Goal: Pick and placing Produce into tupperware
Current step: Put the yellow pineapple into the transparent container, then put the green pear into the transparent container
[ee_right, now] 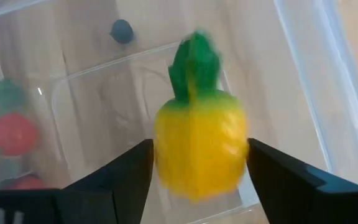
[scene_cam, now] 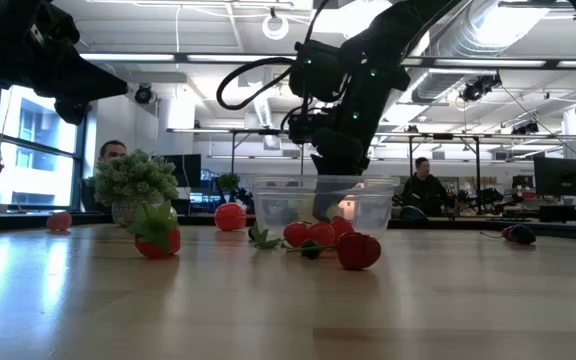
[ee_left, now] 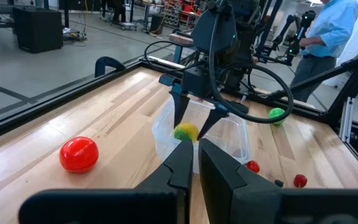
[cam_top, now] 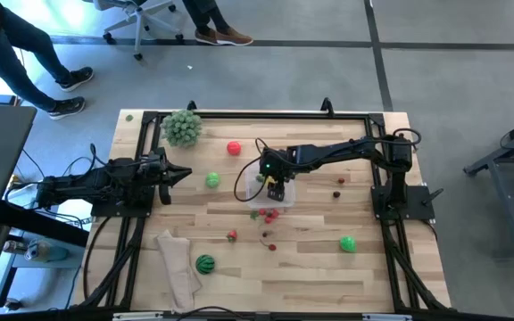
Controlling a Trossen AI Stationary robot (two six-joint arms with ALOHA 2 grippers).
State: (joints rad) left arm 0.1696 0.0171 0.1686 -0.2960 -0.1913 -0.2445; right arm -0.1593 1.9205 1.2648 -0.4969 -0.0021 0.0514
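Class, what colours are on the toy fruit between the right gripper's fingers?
The toy fruit is yellow with a green leafy top, clearest in the right wrist view.

Two arms are seen at one table [cam_top: 328, 276]. One clear tub [cam_top: 284, 192] is counted, one leafy ball [cam_top: 182, 127], one cloth [cam_top: 177, 266], one watermelon [cam_top: 204, 263], one pineapple [ee_right: 199, 146], two green balls [cam_top: 212, 180], one red ball [cam_top: 234, 148].

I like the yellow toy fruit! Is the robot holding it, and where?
The yellow pineapple sits between the right gripper's open fingers inside the clear box; whether they grip it cannot be told.
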